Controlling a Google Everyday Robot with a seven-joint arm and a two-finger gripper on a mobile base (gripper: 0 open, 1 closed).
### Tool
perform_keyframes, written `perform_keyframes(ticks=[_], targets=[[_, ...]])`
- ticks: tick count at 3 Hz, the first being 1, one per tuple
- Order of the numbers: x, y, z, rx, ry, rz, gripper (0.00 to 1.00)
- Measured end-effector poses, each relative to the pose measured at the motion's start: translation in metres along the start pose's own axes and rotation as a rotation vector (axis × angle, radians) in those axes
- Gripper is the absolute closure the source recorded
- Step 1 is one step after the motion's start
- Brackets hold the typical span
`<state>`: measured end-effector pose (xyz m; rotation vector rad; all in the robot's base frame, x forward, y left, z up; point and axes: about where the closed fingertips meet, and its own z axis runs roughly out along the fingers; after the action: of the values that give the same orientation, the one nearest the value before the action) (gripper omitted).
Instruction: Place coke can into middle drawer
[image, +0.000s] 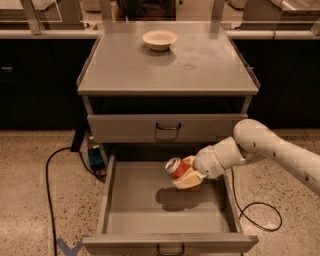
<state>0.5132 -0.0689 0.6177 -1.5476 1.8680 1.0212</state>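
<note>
The coke can (174, 167) is a small red can with a silver top, tilted on its side. My gripper (187, 175) is shut on the can and holds it over the right middle of the open middle drawer (140, 200), a little above its floor, where a shadow falls. The white arm reaches in from the right. The drawer is pulled out wide, with its dark loop handle at the bottom edge (170, 248). The like grey drawer front above (167, 127) is closed.
A cream bowl (159, 39) sits at the back of the cabinet top (200, 65). Black cables lie on the speckled floor at the left (50, 200) and right (260, 215). A blue box (95, 158) stands by the cabinet's left foot.
</note>
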Motion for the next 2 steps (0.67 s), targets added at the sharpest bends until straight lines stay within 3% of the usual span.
perform_keyframes(ticks=[1, 2], targets=[[0.02, -0.003, 0.012, 0.015, 0.092, 0.003, 1.0], [-0.008, -0.005, -0.007, 0.126, 0.12, -0.084, 1.0]])
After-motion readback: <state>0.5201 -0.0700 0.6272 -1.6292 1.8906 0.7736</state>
